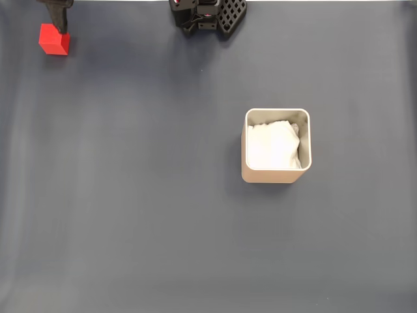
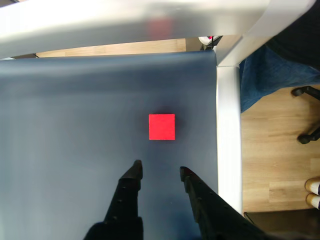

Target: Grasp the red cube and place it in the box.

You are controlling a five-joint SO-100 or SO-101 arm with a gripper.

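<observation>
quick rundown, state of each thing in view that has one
red cube: resting flat on the dark mat, ungrasped, outside the box
box: upright, open top, white padding inside, no cube in it
gripper: open, empty, fingertips just short of the cube

my arm's base (image 1: 208, 14): black plastic, lattice of square holes on its right part in the fixed view, a hint of red inside | my gripper (image 2: 160, 172): two matte black fingers (image 2: 129, 192), tapering to narrow pointed tips, small round dimples along the left one in the wrist view | markings: none I can read
</observation>
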